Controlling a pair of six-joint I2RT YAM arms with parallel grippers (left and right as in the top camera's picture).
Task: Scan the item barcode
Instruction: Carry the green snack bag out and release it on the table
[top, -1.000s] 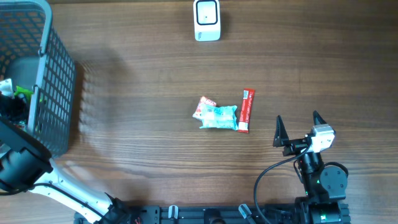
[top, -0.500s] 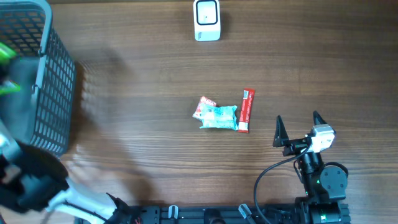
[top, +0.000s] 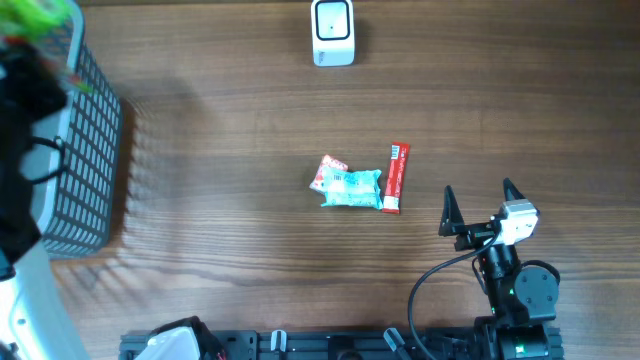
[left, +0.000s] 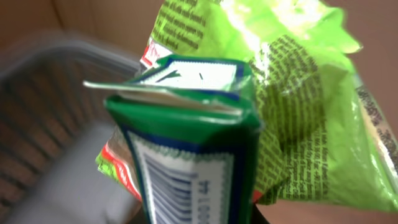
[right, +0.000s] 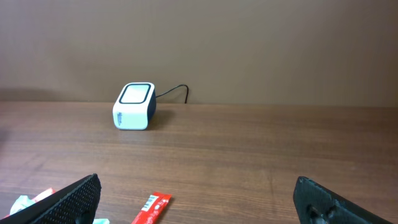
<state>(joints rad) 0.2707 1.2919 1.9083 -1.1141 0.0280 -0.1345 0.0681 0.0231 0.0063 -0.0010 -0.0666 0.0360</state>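
Over at the far side, the left gripper (top: 22, 45) is showing only as a dark blur from overhead. Its jaws are drawn nearly together, and they are pinching a dark green pack (left: 186, 155) that is filling its wrist camera. The fingers themselves are hidden behind the pack. A barcode (left: 177, 193) is running down the face of the pack that is turned towards the camera. A crumpled lime-green bag (left: 298, 106) is pressing against the pack on its far side, and I cannot tell whether the jaws are catching that bag too. The grey mesh basket (top: 90, 150) is sitting beneath and beside this gripper.

The right gripper (top: 478, 208) is hanging low over the wooden table (top: 220, 120). Its two fingers are spread wide and are gripping nothing. Just ahead of it and a little to its left, a red stick (top: 396, 177) is lying flat on the table, apart from the fingers. A teal packet (top: 352, 188) is lying just beside the stick on the side away from this gripper. A pink packet (top: 328, 168) is peeking out past the teal one. Well beyond them, far ahead of the right gripper and left of its centre line, the white scanner (top: 332, 32) is standing with its window facing up. A thin cable (right: 177, 90) is trailing off behind it. The scanner is standing well apart from the left gripper and the pack in its grip.
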